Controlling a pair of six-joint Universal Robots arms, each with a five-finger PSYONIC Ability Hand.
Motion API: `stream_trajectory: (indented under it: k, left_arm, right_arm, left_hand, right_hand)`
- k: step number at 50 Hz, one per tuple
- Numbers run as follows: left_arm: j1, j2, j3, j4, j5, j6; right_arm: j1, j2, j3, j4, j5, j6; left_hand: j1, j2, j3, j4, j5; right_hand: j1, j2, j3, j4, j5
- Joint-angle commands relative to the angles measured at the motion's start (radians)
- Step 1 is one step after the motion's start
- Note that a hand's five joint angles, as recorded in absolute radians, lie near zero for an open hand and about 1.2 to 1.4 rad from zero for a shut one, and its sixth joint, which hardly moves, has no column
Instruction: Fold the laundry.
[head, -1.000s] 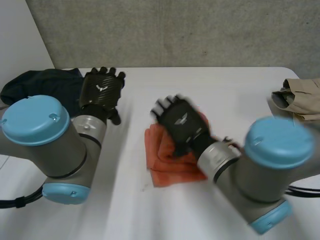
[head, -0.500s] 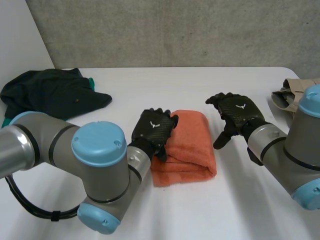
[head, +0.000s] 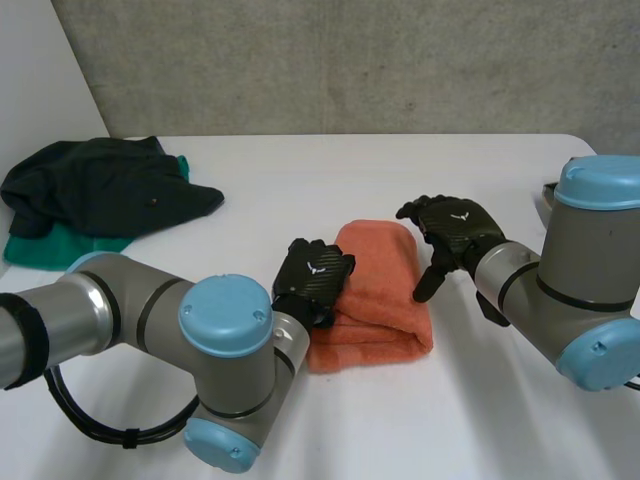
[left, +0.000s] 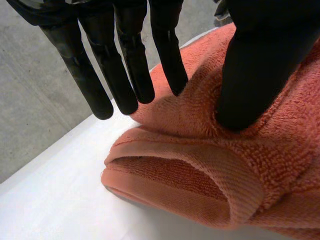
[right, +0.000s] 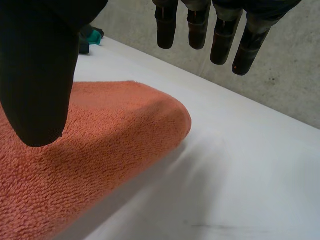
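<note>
orange towel (head: 385, 290) lies folded on the middle of the white table (head: 300, 170). left hand (head: 312, 275) rests on its left edge, fingers straight and thumb pressing the top, pinching nothing. right hand (head: 455, 228) hovers just beside its right side, fingers relaxed and spread. dark garment (head: 100, 185) lies at far left.

L edge of orange towel (head: 385, 290) hid under left hand (head: 313, 272); green cloth (head: 45, 248) mostly under dark garment (head: 100, 185).
</note>
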Motion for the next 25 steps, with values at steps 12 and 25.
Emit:
stream_trajectory:
  k: [12, 25]
  left_arm:
    - [-0.038, 0.161, -0.115, -0.046, -0.089, 0.024]
    - [-0.124, 0.259, -0.188, -0.077, -0.109, 0.022]
  right_arm:
    - [0.022, 0.044, -0.146, 0.153, -0.028, -0.006]
    - [0.045, 0.227, -0.274, 0.226, -0.080, -0.028]
  left_hand:
    - [0.546, 0.550, 0.552, 0.549, 0.559]
    - [0.043, 0.047, 0.048, 0.046, 0.056]
  right_hand:
    - [-0.025, -0.042, -0.037, -0.061, -0.063]
    - [-0.025, -0.042, -0.037, -0.061, -0.063]
